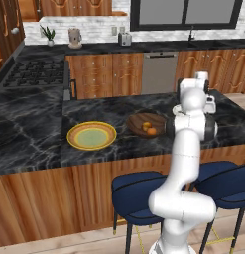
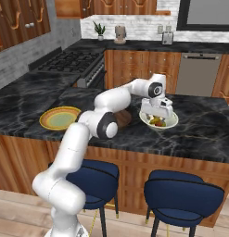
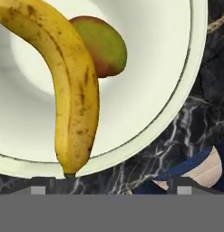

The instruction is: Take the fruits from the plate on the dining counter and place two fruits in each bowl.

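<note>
The gripper [image 2: 156,112] hangs right over the cream bowl [image 2: 158,121] at centre right, fingers spread and empty, the banana [image 3: 63,86] beside the mango [image 3: 102,45], its length running up-frame from the fingertips.

white rounded arm [image 2: 79,134], dark joints, white hand [image 2: 156,109]

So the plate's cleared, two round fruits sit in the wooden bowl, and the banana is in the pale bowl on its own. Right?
Not quite: the banana is not alone. The hand view shows a reddish-green mango lying against it inside the pale bowl. The rest holds: the left base view shows the plate bare and two orange fruits in the wooden bowl.
</note>
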Available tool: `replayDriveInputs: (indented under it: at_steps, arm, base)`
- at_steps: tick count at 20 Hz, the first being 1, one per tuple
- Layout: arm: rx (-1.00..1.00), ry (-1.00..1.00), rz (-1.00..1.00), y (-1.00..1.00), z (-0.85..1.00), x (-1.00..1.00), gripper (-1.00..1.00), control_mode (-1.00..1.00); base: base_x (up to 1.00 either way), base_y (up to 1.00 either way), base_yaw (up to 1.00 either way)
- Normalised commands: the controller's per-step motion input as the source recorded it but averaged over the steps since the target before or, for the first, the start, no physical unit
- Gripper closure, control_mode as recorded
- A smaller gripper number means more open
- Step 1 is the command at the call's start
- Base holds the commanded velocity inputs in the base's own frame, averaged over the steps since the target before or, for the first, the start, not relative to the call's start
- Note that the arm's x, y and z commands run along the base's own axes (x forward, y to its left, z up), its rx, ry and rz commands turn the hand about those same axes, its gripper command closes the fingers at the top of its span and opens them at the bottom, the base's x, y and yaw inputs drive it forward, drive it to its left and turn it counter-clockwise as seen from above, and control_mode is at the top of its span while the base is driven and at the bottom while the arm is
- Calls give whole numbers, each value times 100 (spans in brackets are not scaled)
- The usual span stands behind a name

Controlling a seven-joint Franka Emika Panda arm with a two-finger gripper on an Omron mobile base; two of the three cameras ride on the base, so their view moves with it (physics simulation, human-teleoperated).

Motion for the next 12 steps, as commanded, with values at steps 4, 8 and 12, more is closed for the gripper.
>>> replayDriveInputs:
  at_steps: [4, 8, 12]
  arm:
    - [1, 3, 0, 91, 46, -100, -100, -100]
    - [0, 6, 11, 100, 8, -100, -100, -100]
    - [0, 6, 32, 100, 0, -100, -100, -100]
  base:
    - [0, 0, 0]
    - [0, 0, 0]
    - [0, 0, 0]
